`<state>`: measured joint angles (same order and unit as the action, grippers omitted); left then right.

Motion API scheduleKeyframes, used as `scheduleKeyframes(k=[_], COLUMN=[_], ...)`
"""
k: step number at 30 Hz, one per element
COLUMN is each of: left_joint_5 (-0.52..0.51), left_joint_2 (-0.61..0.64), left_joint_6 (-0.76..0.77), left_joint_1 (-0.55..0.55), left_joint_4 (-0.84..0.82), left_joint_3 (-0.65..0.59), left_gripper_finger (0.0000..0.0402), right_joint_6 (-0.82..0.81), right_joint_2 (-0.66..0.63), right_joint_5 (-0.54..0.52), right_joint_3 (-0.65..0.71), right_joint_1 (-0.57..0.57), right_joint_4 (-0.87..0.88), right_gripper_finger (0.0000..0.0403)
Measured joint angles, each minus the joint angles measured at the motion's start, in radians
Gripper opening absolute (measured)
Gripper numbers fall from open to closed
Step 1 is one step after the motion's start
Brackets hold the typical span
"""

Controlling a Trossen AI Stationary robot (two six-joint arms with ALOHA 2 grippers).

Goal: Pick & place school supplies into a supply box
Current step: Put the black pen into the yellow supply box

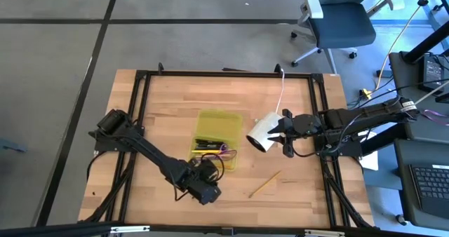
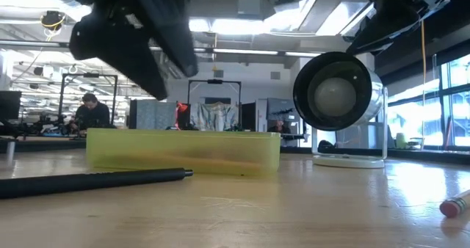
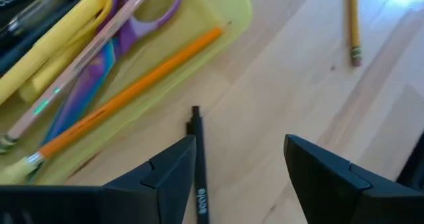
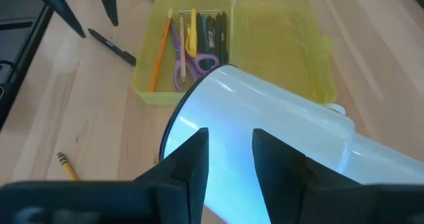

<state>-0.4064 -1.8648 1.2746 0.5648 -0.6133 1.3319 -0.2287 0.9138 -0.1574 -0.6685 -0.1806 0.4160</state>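
My left end effector open, empty, over black pen on worktop beside supply box. Only my wrist view shows pen's writing, unreadable. Right end effector open above white cylinder.

Scissors and pencils lie in the supply box; a pen just beside it, a pencil farther right on the desk.

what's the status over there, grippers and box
Left gripper open over black pen beside supply box. Right gripper idle, open near white cylinder. Yellow pencil still out.
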Motion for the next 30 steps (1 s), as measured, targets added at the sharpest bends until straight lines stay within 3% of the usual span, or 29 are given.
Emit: scheduleKeyframes(k=[10, 30], left_joint_5=[0.083, 0.091], left_joint_2=[-0.072, -0.206], left_joint_6=[-0.004, -0.031], left_joint_1=[-0.021, -0.048], left_joint_4=[0.004, -0.045], left_joint_3=[0.000, 0.008], left_gripper_finger=[0.0221, 0.0208], right_joint_6=[0.000, -0.031], right_joint_2=[0.000, 0.000], right_joint_5=[-0.001, -0.010], right_joint_3=[0.000, 0.000], right_joint_1=[0.000, 0.000], right_joint_4=[0.001, -0.001], right_gripper_finger=[0.0121, 0.0121])
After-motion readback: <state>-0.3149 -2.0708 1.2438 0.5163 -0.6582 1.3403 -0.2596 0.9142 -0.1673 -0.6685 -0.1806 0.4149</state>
